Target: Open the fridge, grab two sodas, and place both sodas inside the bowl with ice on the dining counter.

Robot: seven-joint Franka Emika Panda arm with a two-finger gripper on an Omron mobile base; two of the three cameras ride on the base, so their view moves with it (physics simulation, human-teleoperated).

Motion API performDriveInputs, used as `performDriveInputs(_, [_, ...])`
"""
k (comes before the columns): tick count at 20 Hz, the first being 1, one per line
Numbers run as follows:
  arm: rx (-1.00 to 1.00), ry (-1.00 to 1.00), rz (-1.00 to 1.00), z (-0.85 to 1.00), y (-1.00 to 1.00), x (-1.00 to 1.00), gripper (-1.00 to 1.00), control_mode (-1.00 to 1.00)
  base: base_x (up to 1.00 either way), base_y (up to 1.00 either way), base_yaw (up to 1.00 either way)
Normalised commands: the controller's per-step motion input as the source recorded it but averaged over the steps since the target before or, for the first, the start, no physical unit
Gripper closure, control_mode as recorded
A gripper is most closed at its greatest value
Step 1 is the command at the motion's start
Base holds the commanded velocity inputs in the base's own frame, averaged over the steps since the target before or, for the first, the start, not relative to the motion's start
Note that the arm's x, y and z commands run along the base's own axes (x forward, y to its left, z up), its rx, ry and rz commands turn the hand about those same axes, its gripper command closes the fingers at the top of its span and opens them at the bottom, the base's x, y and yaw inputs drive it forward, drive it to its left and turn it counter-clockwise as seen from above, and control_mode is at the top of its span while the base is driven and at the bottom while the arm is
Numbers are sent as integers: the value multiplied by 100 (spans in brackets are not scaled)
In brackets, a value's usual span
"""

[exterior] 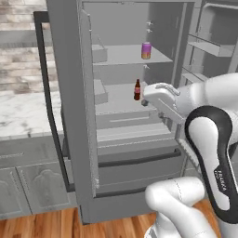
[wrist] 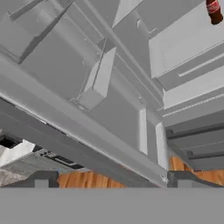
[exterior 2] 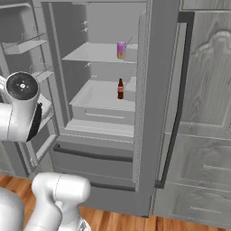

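Now the fridge (exterior: 69, 93) is standing with both doors open, so the opening step looks done and the grabbing is starting. The claw (wrist: 111, 179) is spread wide, holding nothing. Ahead of it the reddish soda (exterior: 137, 89) is standing, the purple soda (exterior: 146, 50) higher up. Next, I judge, it must reach forward.

Matt grey fridge (exterior: 69, 93), looks like smooth metal; glossy orange wood floor (exterior: 46, 228); veined white marble counter (exterior: 23, 116); white glossy arm (exterior: 209, 102).
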Motion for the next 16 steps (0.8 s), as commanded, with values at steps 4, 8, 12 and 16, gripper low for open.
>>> performDriveInputs(4, [-31,0,-21,-44,-58,-46,-100,-100,0,0,0])
performDriveInputs(8, [-25,0,-16,-58,-61,-50,-100,-100,0,0,0])
performDriveInputs(12, [-23,0,-9,-53,-57,-44,-100,-100,0,0,0])
performDriveInputs(16, [-28,2,-4,-15,-56,-12,-100,-100,0,0,0])
